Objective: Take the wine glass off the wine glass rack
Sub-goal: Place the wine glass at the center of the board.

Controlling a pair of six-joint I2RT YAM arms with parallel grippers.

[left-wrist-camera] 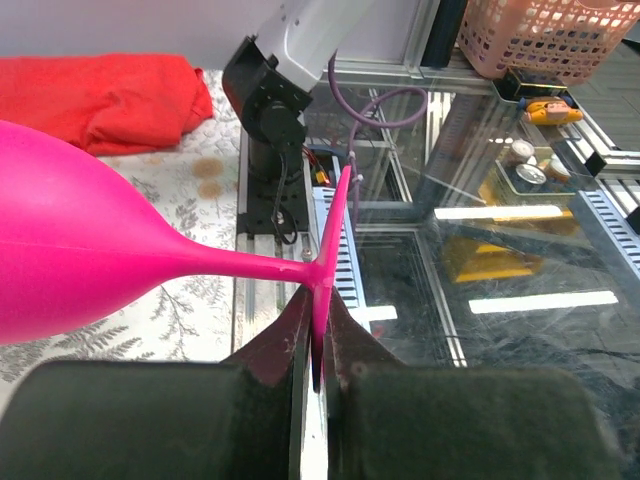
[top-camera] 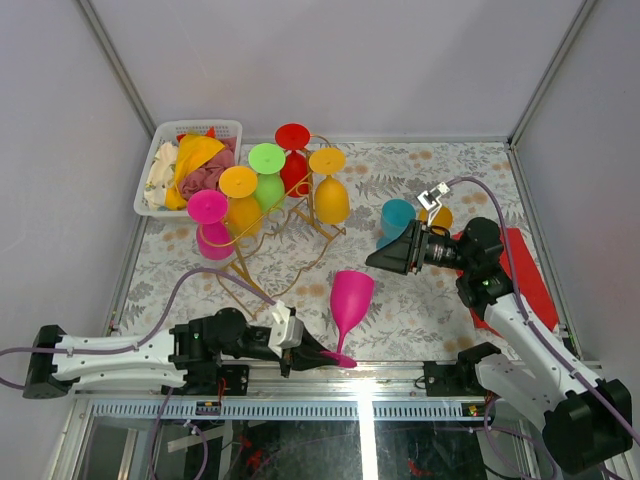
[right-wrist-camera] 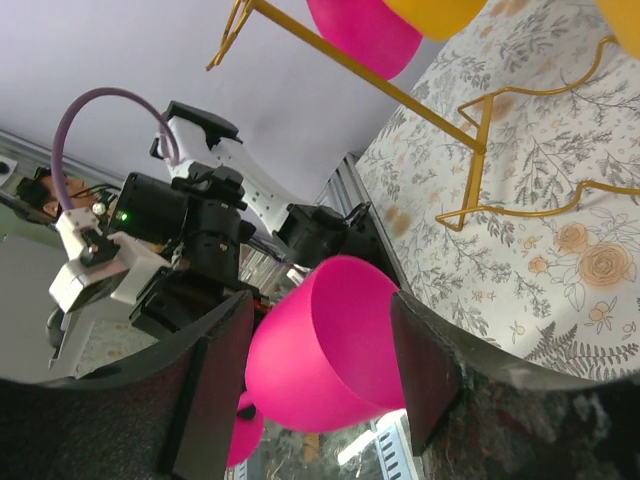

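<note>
The left fingers [left-wrist-camera: 272, 348] pinch the foot of the pink wine glass [top-camera: 351, 292], held tilted near the front edge of the counter [top-camera: 425, 312], clear of the gold rack [right-wrist-camera: 478, 135]. The right fingers [right-wrist-camera: 215, 400] stand spread, holding nothing.

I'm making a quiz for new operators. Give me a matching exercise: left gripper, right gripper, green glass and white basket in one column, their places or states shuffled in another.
1 left gripper
2 right gripper
3 green glass
4 white basket

a open
b far left corner, holding cloths
c on the wine glass rack
d shut on the base of the pink wine glass

Pairs: 1-d, 2-a, 3-c, 4-b
</note>
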